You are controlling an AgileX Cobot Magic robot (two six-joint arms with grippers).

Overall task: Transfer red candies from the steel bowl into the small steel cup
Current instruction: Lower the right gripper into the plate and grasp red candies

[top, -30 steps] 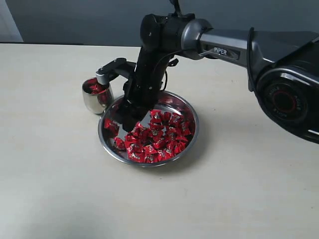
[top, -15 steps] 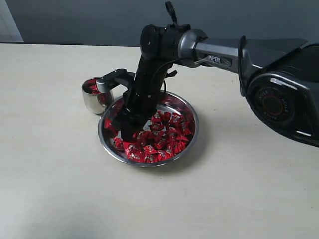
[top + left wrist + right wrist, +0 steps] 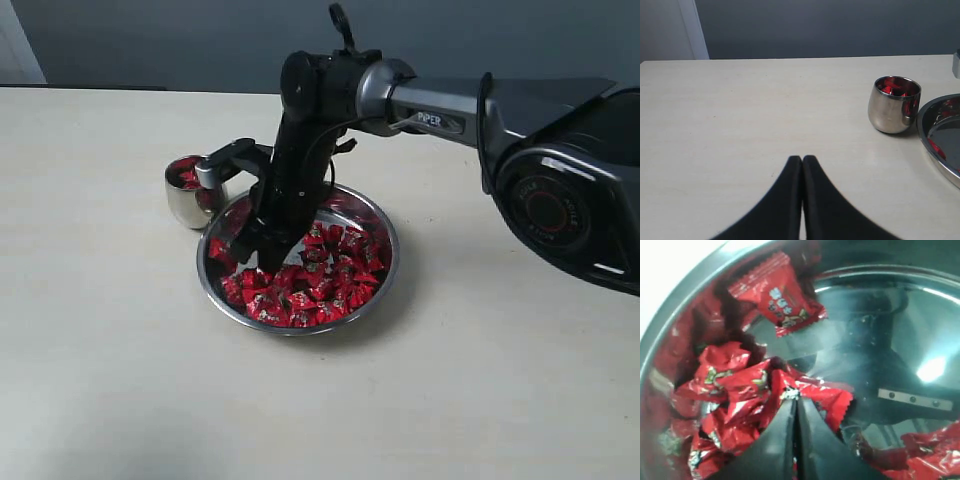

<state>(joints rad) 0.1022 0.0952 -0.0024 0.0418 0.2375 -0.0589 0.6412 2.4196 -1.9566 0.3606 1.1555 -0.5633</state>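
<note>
The steel bowl [image 3: 386, 268] sits mid-table with many red candies [image 3: 322, 284] heaped in its front half. My right gripper [image 3: 262, 262] reaches down into the bowl's left side. In the right wrist view it [image 3: 796, 400] is shut, its tips pinching the crinkled edge of a red candy [image 3: 822, 396] on top of the pile. One candy [image 3: 777, 295] lies apart on the bowl's bare floor [image 3: 880, 300]. The small steel cup [image 3: 190, 196] stands just left of the bowl and holds a few red candies [image 3: 895, 89]. My left gripper [image 3: 802, 158] is shut and empty, high over bare table, short of the cup [image 3: 892, 107].
The right arm [image 3: 440, 100] comes in from the right, above the bowl. A bracket [image 3: 225, 160] on its wrist hangs close over the cup's rim. Pale tabletop [image 3: 120, 350] surrounds bowl and cup, with a dark wall behind.
The right gripper dipped lower into the left side of the bowl and shut on the candies; the pile there shifted slightly. Cup, bowl and left gripper stayed put.
</note>
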